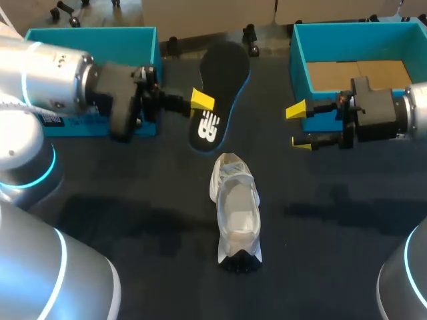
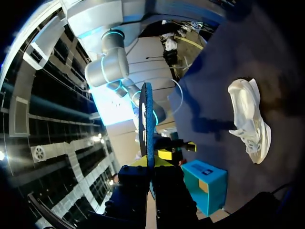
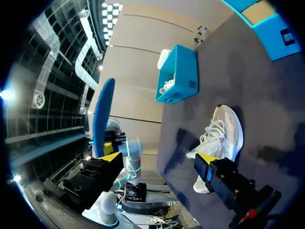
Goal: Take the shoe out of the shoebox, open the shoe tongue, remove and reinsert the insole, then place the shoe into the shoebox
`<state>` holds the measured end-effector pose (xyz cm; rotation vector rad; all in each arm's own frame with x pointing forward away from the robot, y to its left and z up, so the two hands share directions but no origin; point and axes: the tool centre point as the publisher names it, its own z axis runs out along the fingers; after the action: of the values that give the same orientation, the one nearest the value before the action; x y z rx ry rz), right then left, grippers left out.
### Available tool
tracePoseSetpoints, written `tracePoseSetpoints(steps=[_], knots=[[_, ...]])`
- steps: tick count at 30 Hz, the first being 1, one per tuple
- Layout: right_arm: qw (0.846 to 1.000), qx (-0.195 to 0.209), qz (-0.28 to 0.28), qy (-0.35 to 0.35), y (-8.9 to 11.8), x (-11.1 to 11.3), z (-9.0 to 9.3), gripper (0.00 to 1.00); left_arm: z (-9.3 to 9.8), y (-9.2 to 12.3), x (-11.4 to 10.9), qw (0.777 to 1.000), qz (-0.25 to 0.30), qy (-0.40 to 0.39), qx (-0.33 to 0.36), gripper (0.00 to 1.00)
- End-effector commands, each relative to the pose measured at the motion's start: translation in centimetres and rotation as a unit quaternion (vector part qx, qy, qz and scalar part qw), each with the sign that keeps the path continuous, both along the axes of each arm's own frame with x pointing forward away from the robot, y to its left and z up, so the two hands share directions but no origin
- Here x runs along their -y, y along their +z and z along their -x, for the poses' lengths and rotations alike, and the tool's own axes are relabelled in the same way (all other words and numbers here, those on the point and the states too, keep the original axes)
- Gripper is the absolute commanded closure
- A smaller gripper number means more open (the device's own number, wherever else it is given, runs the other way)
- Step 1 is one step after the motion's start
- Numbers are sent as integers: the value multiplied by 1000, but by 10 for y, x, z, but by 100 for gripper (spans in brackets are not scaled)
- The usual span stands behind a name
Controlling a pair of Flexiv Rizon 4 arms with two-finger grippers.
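Observation:
A black insole (image 1: 217,93) with a blue edge hangs in the air above the far middle of the table, with my left gripper (image 1: 202,100) shut on it. In the left wrist view the insole (image 2: 148,119) shows edge-on, rising from between the yellow tips of the left gripper (image 2: 155,161). The white shoe (image 1: 235,210) lies on the black table, toe toward the back edge, with nothing touching it. My right gripper (image 1: 298,127) hovers open and empty to the right of the insole, in front of the right shoebox (image 1: 298,60). From the right wrist, the shoe (image 3: 221,133) lies ahead of the right gripper (image 3: 156,160).
A second teal box (image 1: 93,37) stands at the back left, partly hidden by my left arm. In the right wrist view, that box (image 3: 183,71) shows something white inside. The right shoebox has a brown cardboard bottom.

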<state>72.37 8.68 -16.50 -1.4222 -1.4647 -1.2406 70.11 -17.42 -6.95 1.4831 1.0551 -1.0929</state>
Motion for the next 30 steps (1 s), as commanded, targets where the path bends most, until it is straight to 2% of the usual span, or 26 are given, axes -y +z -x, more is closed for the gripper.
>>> tracePoseSetpoints(steps=[1, 5, 13, 24, 30], knots=[[1000, -1, 1, -1, 0, -2, -1, 0, 5, -17, 0, 999, 5, 40, 22, 100], [1000, -1, 1, -1, 0, -2, -1, 0, 0, -34, -2, 997, -4, 66, 39, 100], [1000, -1, 1, -1, 0, -2, -1, 0, -7, -62, -10, 994, -21, 104, 22, 100], [1000, -1, 1, -1, 0, -2, -1, 0, -5, -72, -10, 993, 7, 109, 40, 100], [1000, 3, -5, 7, -6, -14, -15, 0, -4, -79, -12, 991, 15, 128, 40, 100]])
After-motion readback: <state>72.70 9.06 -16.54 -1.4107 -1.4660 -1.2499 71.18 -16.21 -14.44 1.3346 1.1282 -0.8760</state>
